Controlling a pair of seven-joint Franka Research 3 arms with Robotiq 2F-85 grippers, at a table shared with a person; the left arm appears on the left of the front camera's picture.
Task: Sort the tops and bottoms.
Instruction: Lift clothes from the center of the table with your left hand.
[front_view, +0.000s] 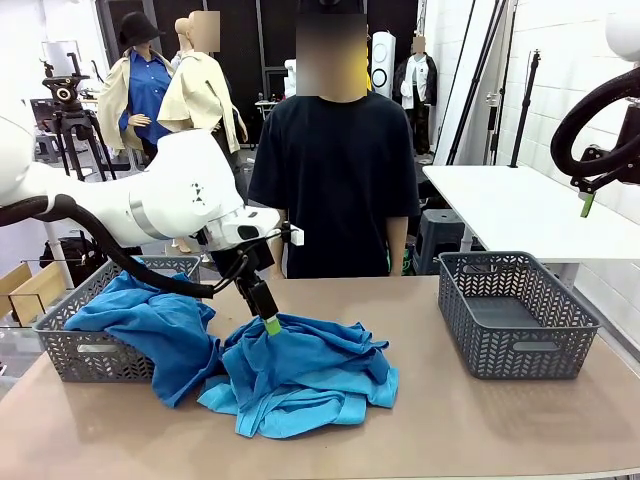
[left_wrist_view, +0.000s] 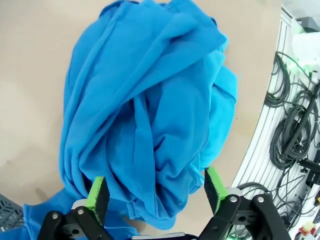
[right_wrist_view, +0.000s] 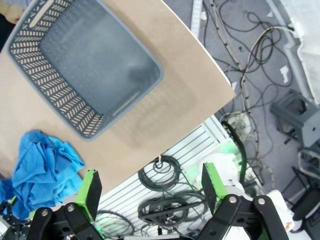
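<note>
A heap of tops (front_view: 310, 375), royal-blue and sky-blue shirts, lies crumpled in the middle of the table. My left gripper (front_view: 268, 325) points down at the heap's back left edge. In the left wrist view the gripper (left_wrist_view: 155, 192) stands open just above the same blue cloth (left_wrist_view: 145, 110), its green pads wide apart. Another royal-blue top (front_view: 150, 325) fills the left basket (front_view: 90, 355) and spills over its near right corner. Bottoms are hidden or out of view. My right gripper (right_wrist_view: 150, 190) is open and empty, raised high at the table's right (front_view: 587, 205).
An empty grey basket (front_view: 515, 345) stands at the right, seen from above in the right wrist view (right_wrist_view: 55, 95). A person in a black shirt (front_view: 335, 180) stands at the far edge. Bare tabletop (front_view: 450, 420) lies in front of the heap. Cables lie on the floor (right_wrist_view: 165, 200).
</note>
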